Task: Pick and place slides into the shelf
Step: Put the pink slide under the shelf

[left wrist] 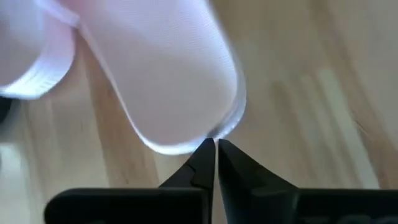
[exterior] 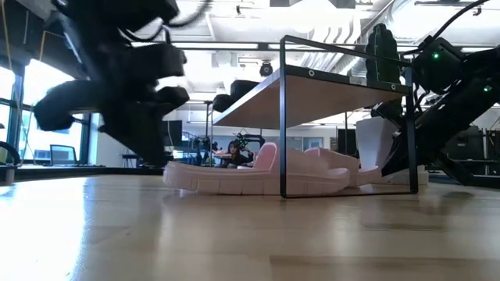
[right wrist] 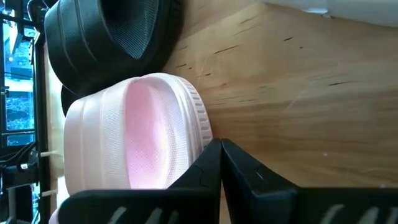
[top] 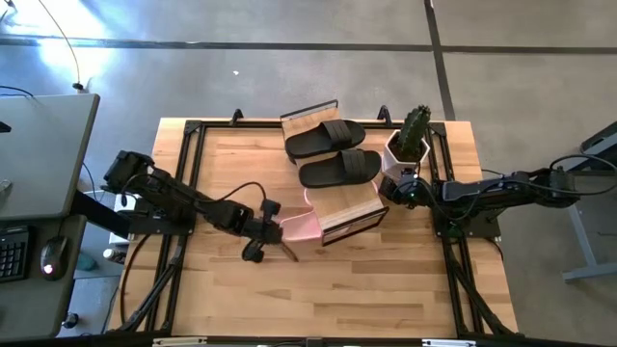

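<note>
Near edge of the bench [top: 337, 299] was all bare wood, plenty of room there. Left end effector [top: 287, 229] sat low on the boards, fingers [left wrist: 205, 165] pressed together right at the rim of a pink slide [left wrist: 161, 74], tips touching its edge but not clearly pinching it. That pink slide [top: 301, 226] stuck out from under the shelf [top: 349, 214], lower tier. Right end effector [top: 390, 188] was shut too, parked at the shelf's other side, with another pink slide [right wrist: 134, 137] just ahead of its fingers. Two black slides [top: 333, 152] lay on the top boards, cactus pot [top: 410, 145] just beside. Left arm stretched low across; office room behind.
</note>
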### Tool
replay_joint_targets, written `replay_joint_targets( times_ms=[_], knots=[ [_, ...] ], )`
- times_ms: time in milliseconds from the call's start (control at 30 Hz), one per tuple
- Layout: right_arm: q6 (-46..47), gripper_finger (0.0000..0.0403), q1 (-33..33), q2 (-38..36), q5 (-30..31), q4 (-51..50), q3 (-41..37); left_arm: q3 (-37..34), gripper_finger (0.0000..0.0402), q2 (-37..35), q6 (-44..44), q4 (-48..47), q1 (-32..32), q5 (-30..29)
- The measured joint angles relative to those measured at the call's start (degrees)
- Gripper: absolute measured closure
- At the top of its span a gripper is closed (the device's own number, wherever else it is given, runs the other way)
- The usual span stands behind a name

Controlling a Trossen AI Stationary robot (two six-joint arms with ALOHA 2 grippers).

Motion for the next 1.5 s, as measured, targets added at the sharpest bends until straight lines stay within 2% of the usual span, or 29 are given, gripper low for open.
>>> replay_joint_targets(
  times_ms=[200, 467, 633, 967, 1233, 1500],
  knots=[
    [-0.4, 0.0403, 0.0, 0.0, -0.4, 0.1, 0.0, 0.0, 0.0396, 0.0, -4.8, 1.7, 1.9, 1.1],
    [-0.4, 0.0403, 0.0, 0.0, -0.4, 0.5, 0.0, 0.0, 0.0398, 4.2, -5.0, 8.4, 1.8, 2.3],
    [-0.4, 0.0403, 0.0, 0.0, -0.4, 0.5, 0.0, 0.0, 0.04, 7.0, -3.7, 11.0, 1.6, -0.6],
    [-0.6, 0.0403, 0.0, 0.1, -0.5, 0.6, 0.0, 0.0, 0.0401, 6.9, 0.3, 17.3, 2.4, -2.8],
    [-0.7, 0.0403, 0.0, 0.5, -0.7, 0.7, 0.0, 0.0, 0.0401, 6.9, 0.3, 20.2, 5.1, 0.1],
    [-1.5, 0.0403, 0.0, 0.5, -1.5, 1.1, 0.0, -0.1, 0.0401, 9.7, 0.6, 24.4, 5.2, 3.6]
  ],
)
